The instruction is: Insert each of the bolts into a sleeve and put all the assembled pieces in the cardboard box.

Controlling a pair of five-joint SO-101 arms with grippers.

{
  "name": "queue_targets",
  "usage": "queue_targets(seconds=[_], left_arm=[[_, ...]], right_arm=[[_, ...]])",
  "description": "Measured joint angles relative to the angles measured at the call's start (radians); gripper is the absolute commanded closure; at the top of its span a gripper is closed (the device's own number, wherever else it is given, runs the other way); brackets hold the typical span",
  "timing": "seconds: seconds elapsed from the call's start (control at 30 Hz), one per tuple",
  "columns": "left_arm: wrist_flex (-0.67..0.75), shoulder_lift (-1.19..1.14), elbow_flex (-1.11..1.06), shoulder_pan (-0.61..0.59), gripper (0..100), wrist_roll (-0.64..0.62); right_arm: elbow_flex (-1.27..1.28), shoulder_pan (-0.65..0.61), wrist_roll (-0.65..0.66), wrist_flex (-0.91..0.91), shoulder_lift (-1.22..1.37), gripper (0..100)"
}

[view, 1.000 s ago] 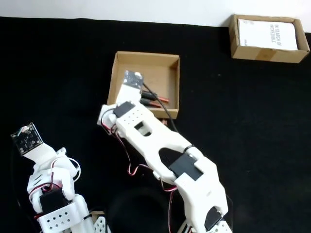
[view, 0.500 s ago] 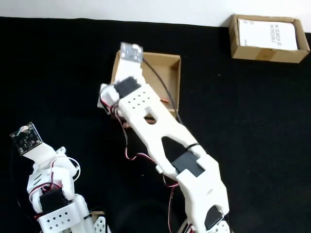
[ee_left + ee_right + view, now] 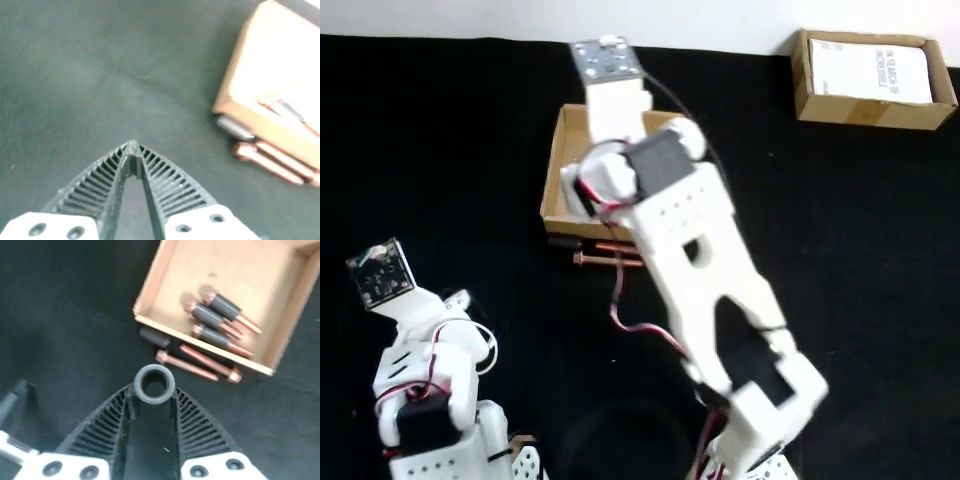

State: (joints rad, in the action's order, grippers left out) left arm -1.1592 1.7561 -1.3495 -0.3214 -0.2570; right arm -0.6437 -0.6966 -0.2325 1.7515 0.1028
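Black cloth covers the worktop [image 3: 860,300], with broad bare stretches on either side of the two arms. The cardboard box [image 3: 150,287] holds three assembled pieces [image 3: 220,320] side by side, close to one wall. Just outside that wall's lower edge lie a loose sleeve [image 3: 154,336] and two bare bolts [image 3: 186,365], nearly parallel to the wall and near it. The right gripper [image 3: 154,390] is clamped on a grey sleeve [image 3: 155,369], seen end-on, above the cloth just short of the bolts. The left gripper [image 3: 132,152] has its fingers pressed together with nothing between them, over bare cloth well apart from the box corner. A second box [image 3: 873,112] with a booklet sits at the worktop's far corner.
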Motion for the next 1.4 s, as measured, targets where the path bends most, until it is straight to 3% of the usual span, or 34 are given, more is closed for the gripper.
queue_targets(seconds=[0.17,0.3,0.5,0.63,0.73,1.0,1.4], left_arm=[[-0.112,-0.295,0.333,0.081,99,0.023],[-0.278,-0.608,0.663,0.164,99,0.015],[-0.509,-1.014,1.069,0.367,99,-0.210],[-0.545,-1.255,1.145,0.532,99,-0.384],[-0.546,-1.425,1.201,0.621,99,-0.427],[-0.551,-1.875,1.444,0.643,81,-0.439],[-0.551,-2.268,1.714,0.606,80,-0.439]], right_arm=[[0.358,0.049,0.025,0.000,-0.278,99.1],[0.624,0.163,0.025,-0.092,-0.489,99.1],[1.008,0.374,0.025,-0.328,-0.741,99.1],[1.232,0.459,0.025,-0.459,-0.864,99.1],[1.366,0.528,0.025,-0.528,-0.947,99.1],[1.582,0.655,0.029,-0.580,-1.142,99.1],[1.766,0.733,0.078,-0.583,-1.428,99.1]])
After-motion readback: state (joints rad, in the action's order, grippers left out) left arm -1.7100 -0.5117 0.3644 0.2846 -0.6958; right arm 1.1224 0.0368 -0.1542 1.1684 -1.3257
